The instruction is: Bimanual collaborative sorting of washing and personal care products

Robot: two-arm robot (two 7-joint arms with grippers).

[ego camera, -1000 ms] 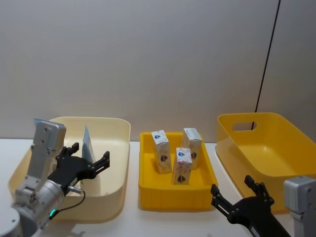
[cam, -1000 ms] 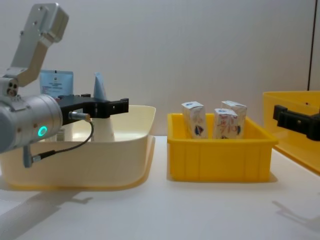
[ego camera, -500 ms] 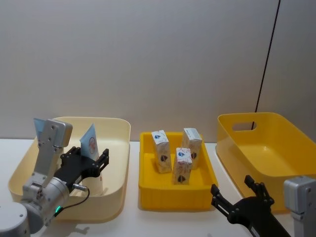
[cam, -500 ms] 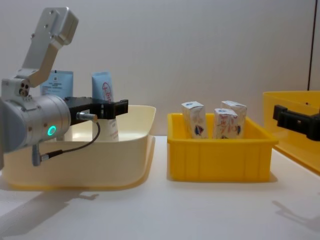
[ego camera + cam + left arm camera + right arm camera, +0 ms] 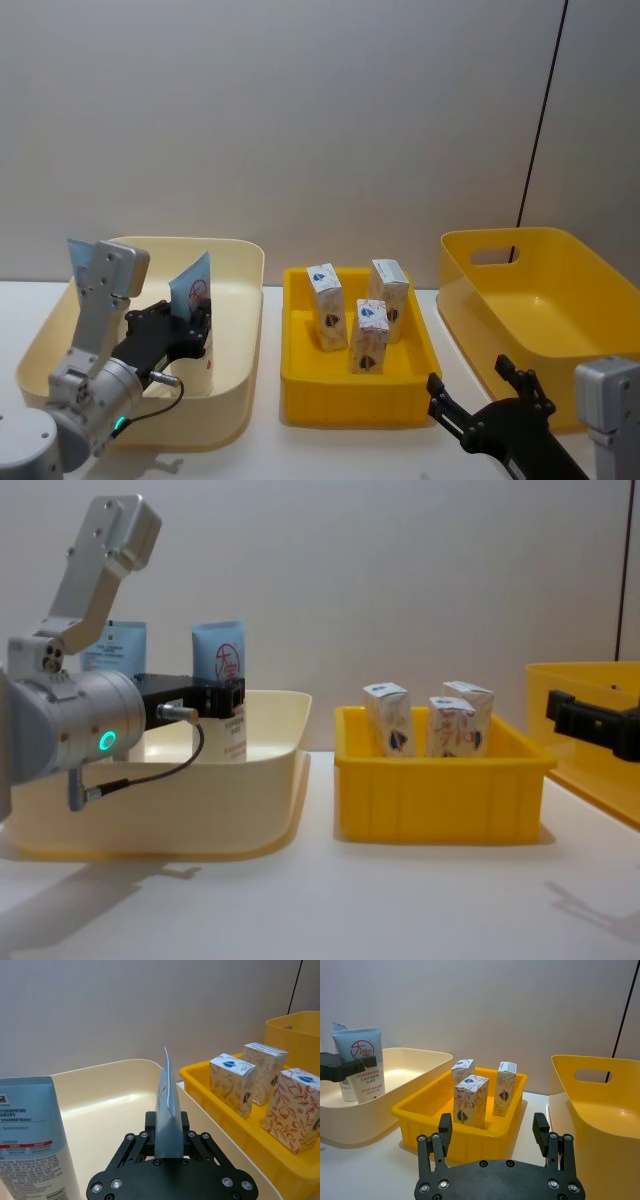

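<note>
Nearest, the right gripper point(image 5: 470, 380) hangs low at the table's front right, its fingers spread and empty, before the large yellow bin point(image 5: 560, 300). Farther in on the left, the left gripper point(image 5: 226, 697) is clamped on the upright squeeze tube point(image 5: 219, 656) inside the cream bin point(image 5: 270, 770). Three small cartons point(image 5: 369, 335) stand in the middle yellow tray point(image 5: 350, 395). To the left of the held tube stands what looks like another pale-blue tube point(image 5: 112, 646).

left tool point(image 5: 167, 1134) clamped, level | right tool point(image 5: 492, 1131) spread, low
</note>
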